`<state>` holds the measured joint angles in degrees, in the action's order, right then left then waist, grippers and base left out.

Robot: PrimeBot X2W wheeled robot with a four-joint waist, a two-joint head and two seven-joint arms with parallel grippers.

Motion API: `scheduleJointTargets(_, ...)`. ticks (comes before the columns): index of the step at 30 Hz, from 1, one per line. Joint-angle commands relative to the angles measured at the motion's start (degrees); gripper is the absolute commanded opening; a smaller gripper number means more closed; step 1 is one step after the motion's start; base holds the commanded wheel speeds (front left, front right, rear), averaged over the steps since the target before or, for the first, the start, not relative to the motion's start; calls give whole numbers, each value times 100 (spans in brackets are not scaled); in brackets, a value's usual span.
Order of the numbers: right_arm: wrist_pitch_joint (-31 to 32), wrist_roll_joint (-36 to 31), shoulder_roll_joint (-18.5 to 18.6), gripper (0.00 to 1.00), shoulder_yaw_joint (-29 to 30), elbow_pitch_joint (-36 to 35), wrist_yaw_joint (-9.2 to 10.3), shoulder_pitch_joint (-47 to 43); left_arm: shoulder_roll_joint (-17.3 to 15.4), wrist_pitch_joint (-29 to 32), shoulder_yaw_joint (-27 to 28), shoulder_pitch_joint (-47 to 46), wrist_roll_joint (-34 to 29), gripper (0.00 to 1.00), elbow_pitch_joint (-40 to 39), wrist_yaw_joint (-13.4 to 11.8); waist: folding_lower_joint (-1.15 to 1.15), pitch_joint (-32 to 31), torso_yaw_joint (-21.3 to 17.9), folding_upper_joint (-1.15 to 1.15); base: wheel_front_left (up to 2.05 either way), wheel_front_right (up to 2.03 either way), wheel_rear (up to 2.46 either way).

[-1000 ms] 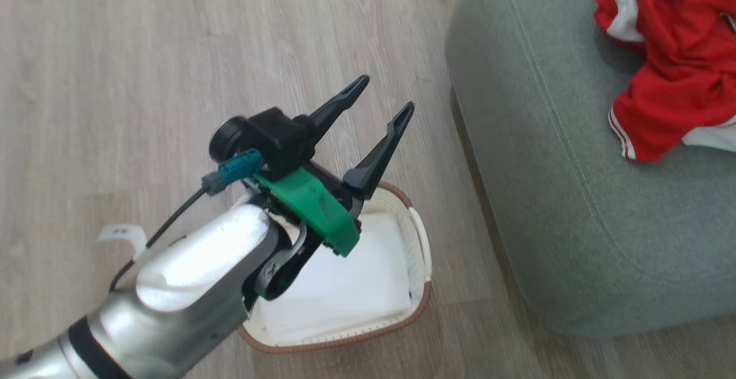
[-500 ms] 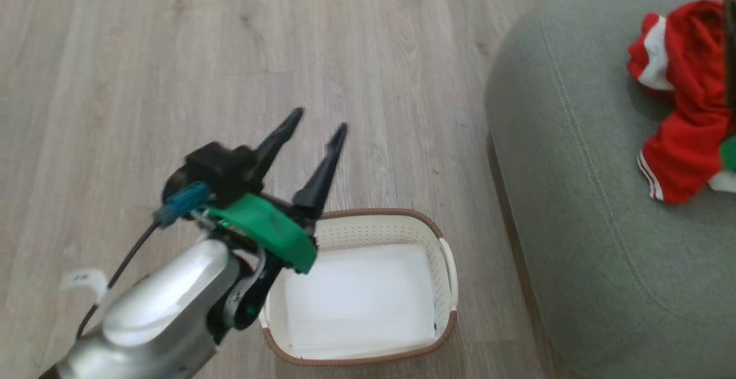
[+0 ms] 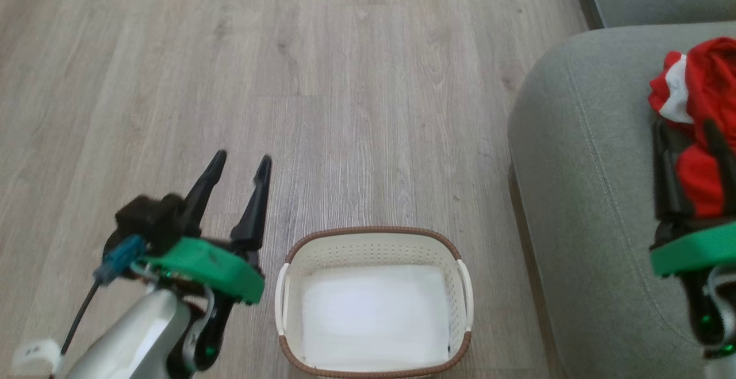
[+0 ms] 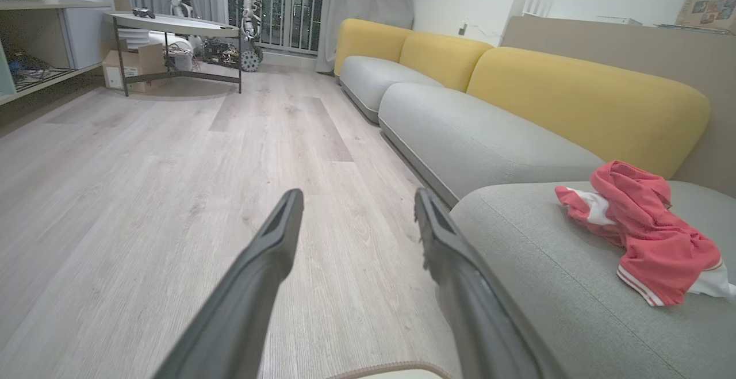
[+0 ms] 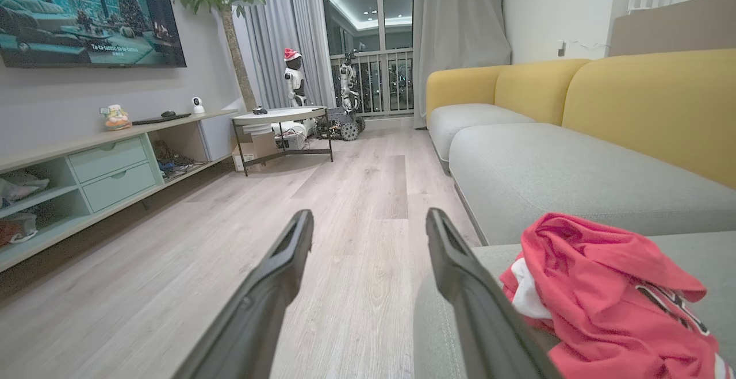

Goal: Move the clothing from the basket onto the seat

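A: Pale wood-grain floor [image 3: 356, 80] runs across most of the head view. What stands on it?

B: The basket [image 3: 374, 251], upright near the bottom edge, its flat white base showing whole. Just to its right rises the rounded corner of the seat [image 3: 581, 195].

A: And the clothing?

B: The clothing [image 3: 704, 74] lies in a crumpled red heap with white patches on top of the seat, toward the right edge and well apart from the basket. In the left wrist view it rests in front of a yellow back cushion [image 4: 575, 97].

A: How does the left gripper [image 3: 243, 157] stand?

B: Spread wide, with nothing between its fingers. It hangs over the floor just left of the basket, fingers pointing away from the robot.

A: The right gripper [image 5: 369, 215]?

B: Also spread wide and holding nothing. It is over the seat. In the head view its dark fingers overlap the red heap. In its own wrist view the heap lies just beside the finger on that view's right, outside the gap. Whether that finger touches the cloth I cannot tell.
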<state>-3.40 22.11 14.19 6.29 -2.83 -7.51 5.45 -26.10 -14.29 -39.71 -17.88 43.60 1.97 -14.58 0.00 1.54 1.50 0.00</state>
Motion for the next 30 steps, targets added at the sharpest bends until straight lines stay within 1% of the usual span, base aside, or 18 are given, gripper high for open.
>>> scheduleJointTargets(1,-113,-6,32,100,-123,-180,2,26,-95,-70,387,-129,-99,100,-173,33,0,-21,27,0,0,0,0)
scheduleJointTargets(5,-411,-51,-103,100,-223,-54,2,-231,34,-70,795,261,-380,100,-121,132,0,-40,76,0,0,0,0)
scheduleJointTargets(11,-800,-193,-201,100,-306,249,2,-521,289,-70,1391,727,-804,100,-6,289,0,-39,127,0,0,0,0)
scheduleJointTargets(16,-984,-278,-333,100,-467,409,2,-610,450,-71,1832,965,-1113,100,111,513,0,-21,113,0,0,0,0)
scheduleJointTargets(22,-1091,-344,-421,100,-567,611,2,-564,702,-71,2135,1111,-1592,100,172,707,0,-11,86,0,0,0,0)
scheduleJointTargets(30,-1137,-355,-436,100,-600,707,2,-486,934,-71,2378,1182,-1892,100,308,959,0,24,66,0,0,0,0)
